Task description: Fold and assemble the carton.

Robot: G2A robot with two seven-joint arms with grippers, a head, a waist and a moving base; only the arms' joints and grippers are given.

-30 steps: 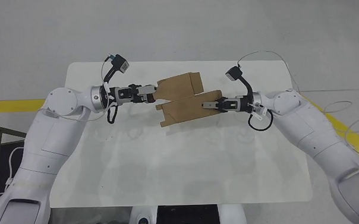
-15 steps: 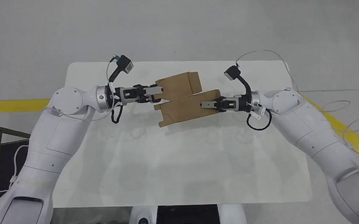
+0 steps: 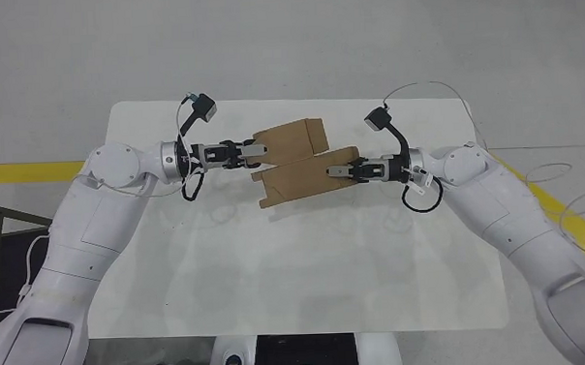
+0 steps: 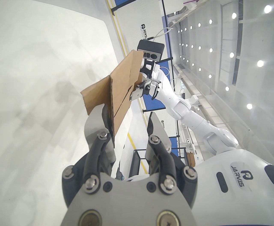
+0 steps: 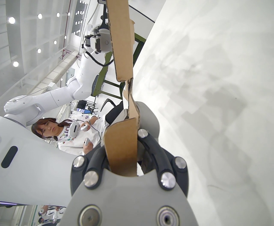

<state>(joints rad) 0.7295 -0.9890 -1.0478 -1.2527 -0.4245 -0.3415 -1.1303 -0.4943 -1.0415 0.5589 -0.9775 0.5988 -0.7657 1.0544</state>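
A flat brown carton (image 3: 297,163) hangs above the white table (image 3: 180,283), held up between my two arms. My right gripper (image 3: 336,169) is shut on the carton's right edge; in the right wrist view a flap (image 5: 122,147) passes between its fingers (image 5: 147,119). My left gripper (image 3: 259,152) is at the carton's left edge and stands open. In the left wrist view the carton (image 4: 122,85) has its edge between the spread fingers of that gripper (image 4: 128,122), against one finger (image 4: 100,119). The right gripper (image 4: 137,92) shows at the carton's far end.
The white table has bare surface all around under the carton, with its front edge (image 3: 298,332) near me. A yellow floor line (image 3: 21,173) runs past the table's left side.
My left arm has shifted a little to the right, closer onto the carton's left edge. The carton and the right arm have hardly moved.
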